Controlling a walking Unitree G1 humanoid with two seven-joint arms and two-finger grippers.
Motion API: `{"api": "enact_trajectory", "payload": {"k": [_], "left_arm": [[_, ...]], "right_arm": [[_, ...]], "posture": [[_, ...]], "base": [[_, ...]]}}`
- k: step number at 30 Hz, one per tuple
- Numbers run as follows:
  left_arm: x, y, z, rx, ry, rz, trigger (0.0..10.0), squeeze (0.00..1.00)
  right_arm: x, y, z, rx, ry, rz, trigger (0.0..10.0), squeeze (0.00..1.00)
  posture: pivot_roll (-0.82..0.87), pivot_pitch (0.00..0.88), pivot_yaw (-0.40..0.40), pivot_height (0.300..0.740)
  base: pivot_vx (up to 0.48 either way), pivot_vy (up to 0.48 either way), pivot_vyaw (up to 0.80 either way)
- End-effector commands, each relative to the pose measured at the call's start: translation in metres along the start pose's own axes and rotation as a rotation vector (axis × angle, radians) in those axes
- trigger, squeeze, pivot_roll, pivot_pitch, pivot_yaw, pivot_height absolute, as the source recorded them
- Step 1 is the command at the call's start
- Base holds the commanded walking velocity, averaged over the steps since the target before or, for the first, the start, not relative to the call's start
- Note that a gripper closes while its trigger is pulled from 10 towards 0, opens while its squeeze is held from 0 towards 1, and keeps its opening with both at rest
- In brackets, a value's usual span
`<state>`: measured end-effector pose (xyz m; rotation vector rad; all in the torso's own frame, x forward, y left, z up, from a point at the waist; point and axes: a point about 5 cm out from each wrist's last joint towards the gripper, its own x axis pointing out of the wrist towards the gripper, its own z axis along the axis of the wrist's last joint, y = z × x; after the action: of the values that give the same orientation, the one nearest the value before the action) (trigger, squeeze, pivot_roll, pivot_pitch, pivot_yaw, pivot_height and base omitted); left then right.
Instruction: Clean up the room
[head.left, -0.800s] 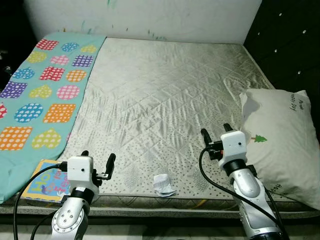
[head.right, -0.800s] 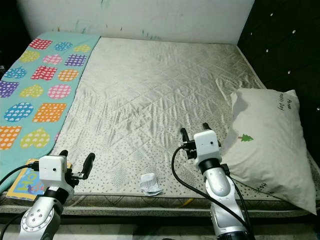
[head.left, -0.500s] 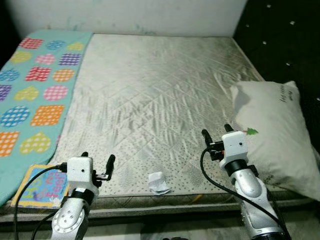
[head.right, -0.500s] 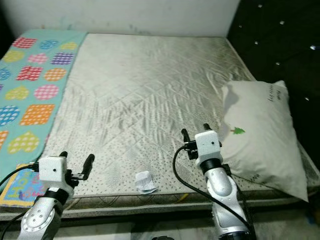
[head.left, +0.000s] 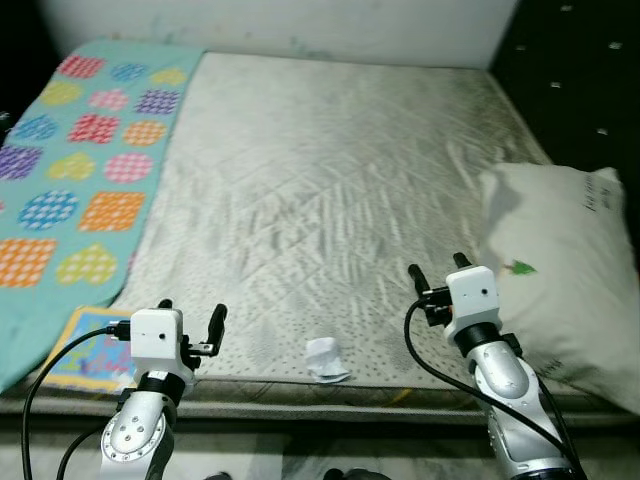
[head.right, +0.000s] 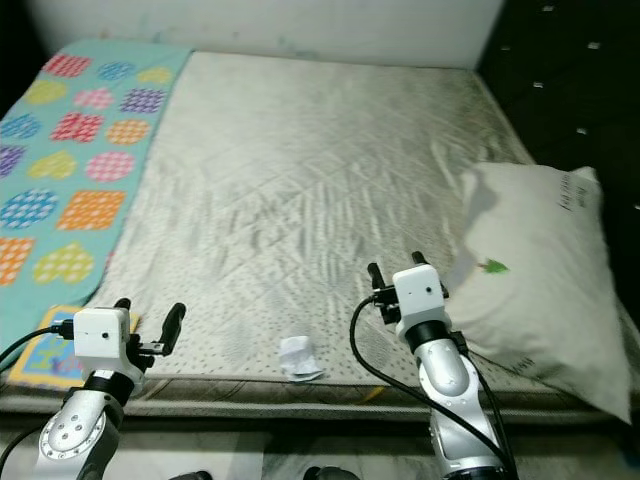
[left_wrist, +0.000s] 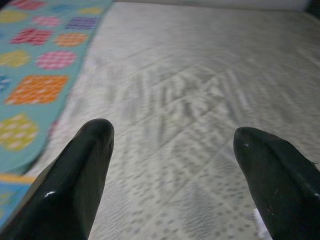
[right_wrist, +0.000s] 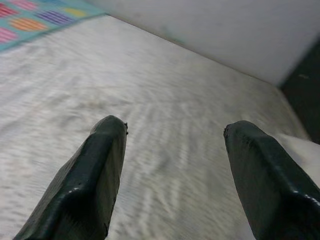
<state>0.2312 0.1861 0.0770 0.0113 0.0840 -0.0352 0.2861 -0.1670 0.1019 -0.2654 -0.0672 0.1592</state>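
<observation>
Left gripper (head.left: 190, 322) fingers spread wide, empty; right gripper (head.left: 436, 272) likewise, empty. Both hover at mattress (head.left: 330, 180) near edge. Paper wad (head.left: 325, 359), likely trash, between them at 6 o'clock. Pillow (head.left: 565, 260) at 3. View shifted since earlier, camera's doing; wad ungrasped.

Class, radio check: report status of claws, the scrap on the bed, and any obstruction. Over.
Left claw open, empty. Right claw open, empty. Crumpled paper on mattress front edge, between the arms, untouched. Pillow beside right claw; nothing blocks the paper.
</observation>
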Motion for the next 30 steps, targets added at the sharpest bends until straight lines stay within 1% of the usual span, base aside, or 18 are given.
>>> {"api": "enact_trajectory", "payload": {"k": [1, 3, 5, 6, 7, 8, 11, 14, 16, 19, 21, 23, 24, 27, 30], "left_arm": [[-0.002, 0.003, 0.0, 0.002, 0.009, 0.012, 10.0, 0.0], [-0.002, 0.004, 0.0, 0.006, 0.016, 0.015, 10.0, 0.0], [-0.004, 0.006, 0.004, 0.032, 0.012, -0.025, 10.0, 0.0], [-0.004, 0.006, 0.004, 0.032, 0.012, -0.025, 10.0, 0.0], [-0.006, 0.005, 0.008, 0.081, 0.002, -0.096, 10.0, 0.0], [-0.006, 0.005, 0.009, 0.1, -0.003, -0.116, 10.0, 0.0], [-0.007, 0.004, 0.011, 0.117, -0.004, -0.14, 10.0, 0.0], [-0.006, 0.004, 0.013, 0.115, -0.005, -0.127, 10.0, 0.0], [-0.006, 0.003, 0.013, 0.093, -0.003, -0.11, 10.0, 0.0], [-0.011, -0.005, 0.01, 0.075, -0.013, -0.085, 10.0, 0.0], [-0.02, -0.007, 0.004, 0.061, 0.005, -0.043, 10.0, 0.0], [-0.024, -0.007, 0.002, 0.065, 0.006, -0.022, 10.0, 0.0], [-0.025, -0.004, 0.003, 0.06, 0.002, 0.003, 10.0, 0.0], [-0.024, -0.001, 0.004, 0.051, 0.004, 0.019, 10.0, 0.0], [-0.024, -0.001, 0.005, 0.049, 0.005, 0.015, 10.0, 0.0]], "right_arm": [[0.001, -0.001, 0.005, -0.007, -0.017, 0.003, 10.0, 0.0], [0.002, -0.002, 0.005, 0.002, -0.018, 0.002, 10.0, 0.0], [0.003, -0.003, 0.006, 0.011, -0.019, 0.006, 10.0, 0.0], [0.003, -0.003, 0.006, 0.011, -0.019, 0.006, 10.0, 0.0], [0.004, -0.003, 0.005, 0.011, -0.017, 0.01, 10.0, 0.0], [0.004, -0.003, 0.005, 0.01, -0.016, 0.01, 10.0, 0.0], [0.005, -0.003, 0.004, 0.01, -0.012, 0.01, 10.0, 0.0], [0.003, -0.004, 0.004, 0.009, -0.009, 0.006, 10.0, 0.0], [0.002, -0.005, 0.003, 0.009, -0.007, 0.002, 10.0, 0.0], [-0.001, -0.006, 0.002, 0.011, -0.004, -0.002, 10.0, 0.0], [-0.001, -0.005, 0.002, 0.008, -0.001, 0.004, 10.0, 0.0], [-0.002, -0.005, 0.002, 0.007, 0.001, 0.01, 10.0, 0.0], [-0.001, -0.004, 0.001, 0.011, 0.008, 0.018, 10.0, 0.0], [-0.001, -0.004, 0.0, 0.019, 0.013, 0.026, 10.0, 0.0], [-0.001, -0.003, 0.0, 0.029, 0.022, 0.03, 10.0, 0.0]], "posture": [[-0.02, 0.177, -0.064, 0.74], [-0.02, 0.177, -0.072, 0.74], [-0.01, 0.178, -0.079, 0.74], [-0.01, 0.178, -0.079, 0.74], [-0.01, 0.178, -0.085, 0.74], [-0.01, 0.178, -0.085, 0.74], [-0.01, 0.172, -0.088, 0.74], [-0.01, 0.168, -0.083, 0.74], [-0.02, 0.166, -0.081, 0.74], [-0.02, 0.165, -0.083, 0.74], [-0.02, 0.168, -0.083, 0.74], [-0.02, 0.17, -0.084, 0.74], [-0.02, 0.17, -0.084, 0.74], [-0.02, 0.17, -0.084, 0.74], [0.0, 0.19, -0.087, 0.74]], "base": [[0.0, 0.0, 0.8], [0.0, 0.0, 0.0], [0.0, 0.0, 0.0], [0.0, 0.0, 0.0], [0.0, 0.0, 0.0], [0.0, 0.0, 0.0], [0.0, 0.0, 0.0], [0.0, 0.0, 0.0], [0.0, 0.0, 0.0], [0.0, 0.0, 0.0], [0.0, 0.0, 0.0], [0.0, 0.0, 0.0], [0.0, 0.0, 0.0], [0.0, 0.0, 0.0], [0.0, 0.0, 0.0]]}}
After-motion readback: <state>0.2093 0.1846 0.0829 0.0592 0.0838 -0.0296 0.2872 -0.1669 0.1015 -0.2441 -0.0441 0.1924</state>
